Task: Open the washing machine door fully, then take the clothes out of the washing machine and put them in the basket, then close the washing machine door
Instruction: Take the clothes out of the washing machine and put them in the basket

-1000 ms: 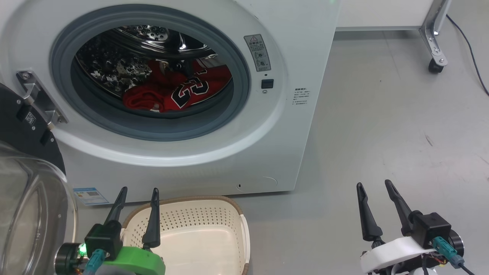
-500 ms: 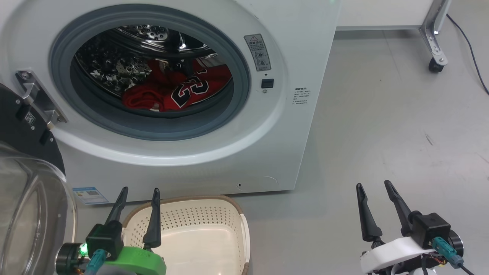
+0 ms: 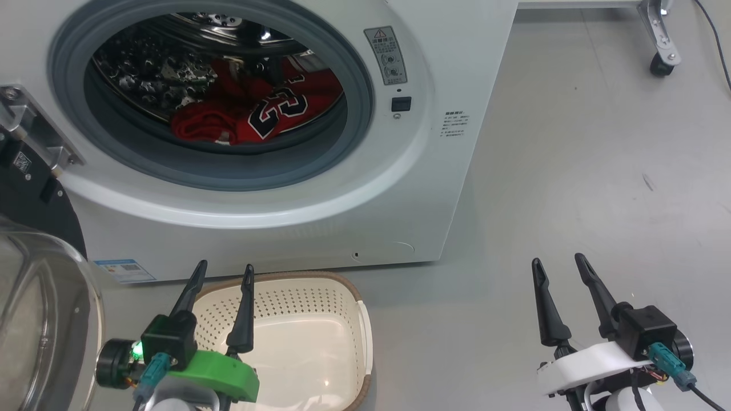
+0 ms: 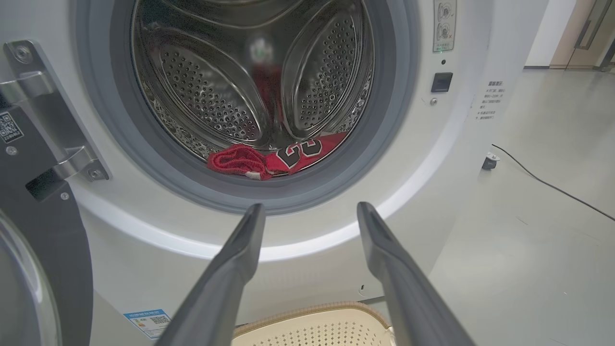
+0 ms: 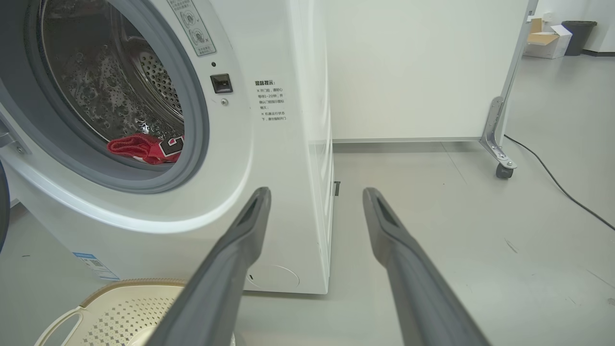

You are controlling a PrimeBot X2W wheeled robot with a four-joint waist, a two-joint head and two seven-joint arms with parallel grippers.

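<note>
The left gripper (image 3: 224,266) is released, its 2 dark fingers spread apart with nothing between them. It hangs over the left part of the basket (image 3: 308,302), a cream perforated tub with a brown woven-look rim. The basket sits on the grey floor (image 3: 571,171), beneath this gripper and reaching out to its right. In the left wrist view the basket (image 4: 312,331) shows low between the fingers of the left gripper (image 4: 310,205).

Ahead of the fingertips and higher stands the washing machine (image 3: 434,188), its round mouth uncovered and ringed by a grey gasket (image 4: 307,192). The clothes (image 3: 251,111) lie at the bottom of the steel drum (image 4: 211,96), beyond the fingertips and well apart from them. They are red cloth, with a black, white-outlined 23 facing out.

To this gripper's left the washing machine door (image 3: 40,217) stands swung out on its metal hinge (image 3: 37,131). The door's clear glass bowl (image 3: 45,319) bulges near the gripper's base. A small blue sticker (image 3: 117,271) sits low on the machine front, left of the fingertips.

The right gripper (image 3: 558,260) is likewise released and grasps nothing. It hangs over bare floor, well to the right of the basket. In the right wrist view the machine's front right corner lies ahead of the right gripper (image 5: 316,190). The clothes (image 5: 139,146) are ahead to its left and the basket (image 5: 110,312) is low on its left. Ahead to its right are a caster (image 5: 503,170) and a black cable (image 5: 552,182).
</note>
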